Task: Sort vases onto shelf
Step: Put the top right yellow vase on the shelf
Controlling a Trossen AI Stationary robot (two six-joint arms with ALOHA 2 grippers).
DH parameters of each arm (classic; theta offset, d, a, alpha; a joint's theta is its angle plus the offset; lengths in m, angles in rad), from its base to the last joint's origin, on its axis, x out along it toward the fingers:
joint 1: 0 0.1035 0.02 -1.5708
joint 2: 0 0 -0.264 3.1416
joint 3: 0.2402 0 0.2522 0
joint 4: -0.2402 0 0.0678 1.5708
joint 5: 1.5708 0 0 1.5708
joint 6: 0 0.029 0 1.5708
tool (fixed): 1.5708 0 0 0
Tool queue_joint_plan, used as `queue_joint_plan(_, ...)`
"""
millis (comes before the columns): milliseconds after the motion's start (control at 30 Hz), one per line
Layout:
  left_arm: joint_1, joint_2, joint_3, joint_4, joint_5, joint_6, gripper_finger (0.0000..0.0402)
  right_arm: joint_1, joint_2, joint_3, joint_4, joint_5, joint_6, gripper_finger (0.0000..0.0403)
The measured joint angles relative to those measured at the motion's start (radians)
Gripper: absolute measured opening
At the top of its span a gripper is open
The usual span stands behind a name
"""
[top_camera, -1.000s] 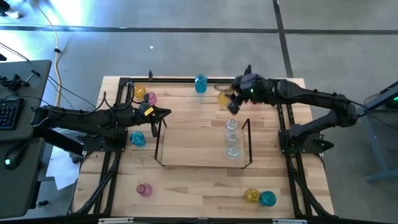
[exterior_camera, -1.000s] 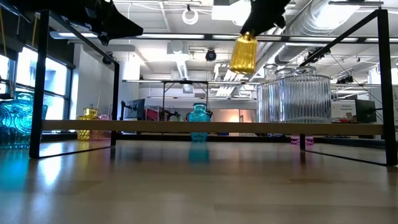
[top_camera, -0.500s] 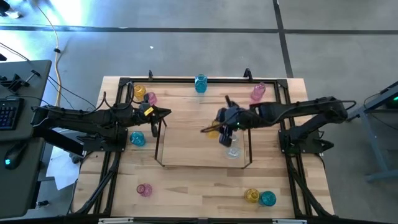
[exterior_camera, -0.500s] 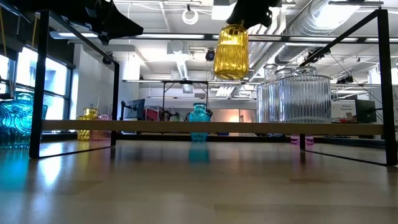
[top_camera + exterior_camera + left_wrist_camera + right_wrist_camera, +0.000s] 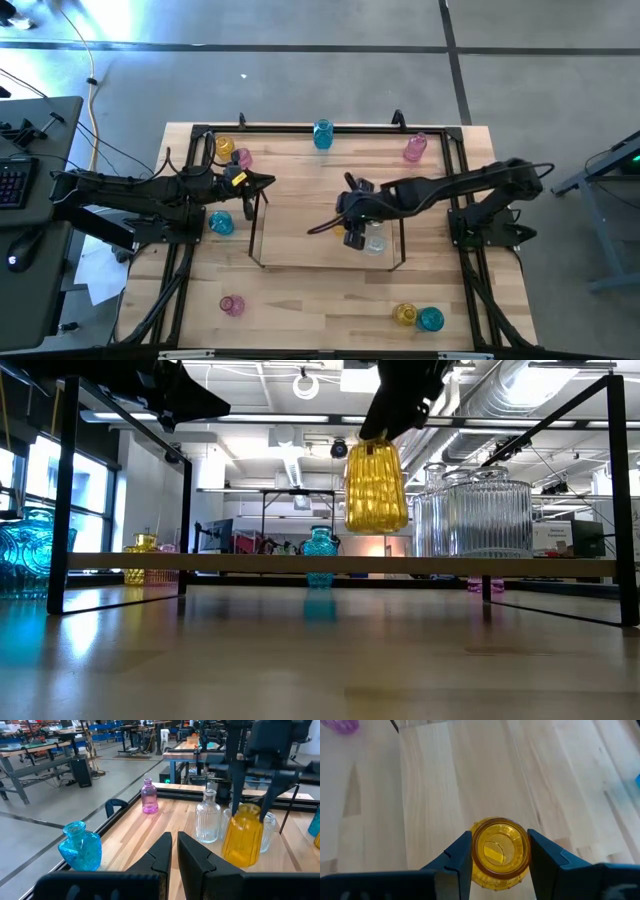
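From above, the right gripper [image 5: 352, 222] reaches in over the shelf [image 5: 300, 262], just beside the clear vases [image 5: 375, 240] on its right half. The yellow vase it carries is almost hidden under the arm here. The left gripper [image 5: 262, 182] waits at the shelf's left end frame. Loose vases ring the table [image 5: 320, 320]: a teal vase [image 5: 323, 134] and a pink vase [image 5: 415, 148] at the far edge, a yellow and pink pair [image 5: 232, 152] far left, a teal one [image 5: 221, 222] under the left arm, a pink one [image 5: 232, 305] near left, and a yellow and teal pair [image 5: 418, 317] near right.

The low view shows what the top view hides: the yellow vase [image 5: 375, 487] hangs upright by its neck, its base clear of the shelf surface, close beside the ribbed clear vases [image 5: 472, 513] standing on the shelf. The dark end frames cross the view.

The left wrist view shows the left gripper's fingers [image 5: 161, 856] nearly pressed together, holding nothing, and beyond them the yellow vase [image 5: 242, 836] in front of the clear vases [image 5: 208, 817], with a pink vase [image 5: 149, 797] and a teal vase [image 5: 81, 846] off the shelf.

The right wrist view looks down into the yellow vase's mouth [image 5: 500, 851], pinched between both fingers [image 5: 461, 854], with bare wood below.
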Motion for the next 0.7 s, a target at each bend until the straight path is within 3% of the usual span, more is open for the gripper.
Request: queue_joint_plan(700, 0.0, 0.0, 0.0, 0.0, 0.0, 0.0, 0.0019, -0.022, 0.041, -0.024, -0.029, -0.01, 0.008, 0.0119)
